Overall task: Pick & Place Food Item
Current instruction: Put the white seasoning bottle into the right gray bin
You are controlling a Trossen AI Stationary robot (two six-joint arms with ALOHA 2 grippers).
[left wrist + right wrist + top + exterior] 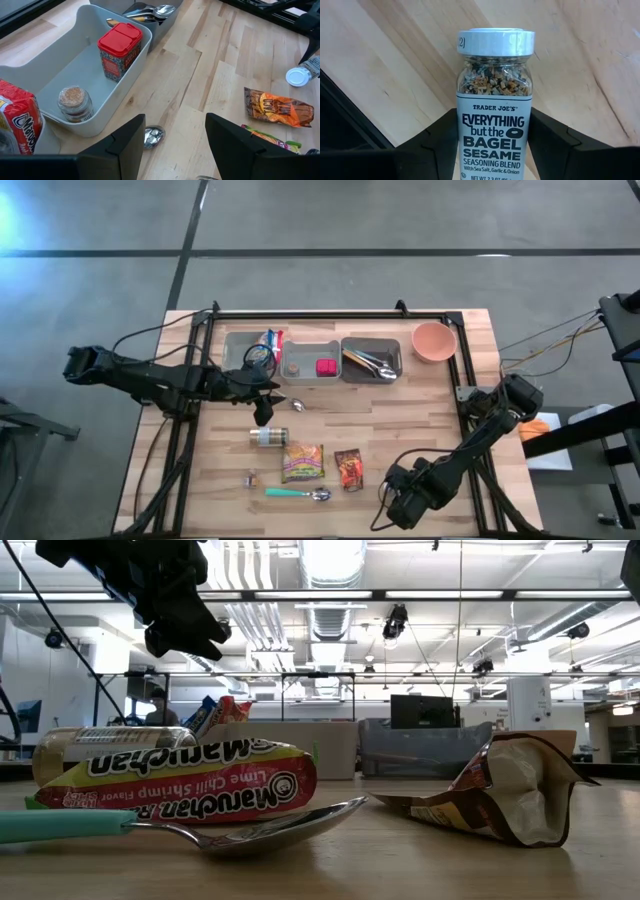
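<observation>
A glass seasoning jar with a white cap lies between the fingers of my right gripper, over bare wood by the table's near right corner. The right gripper points down and is shut on the jar. My left gripper hangs open above the table just in front of the grey bins, with nothing between its fingers; a metal spoon lies on the wood under it. My right gripper pinches the jar between its two fingers at the labelled glass sides, below the cap. The fingers come from above, pointing down, and stand across the jar. The jar lies on its side, label up; whether it rests on the wood or is lifted, I cannot tell.
Three grey bins stand at the back: one with a ramen packet, one with a red tin and a spice jar, one with cutlery. A pink bowl is beside them. Mid-table lie a bottle, ramen packet, snack bag, teal-handled spoon.
</observation>
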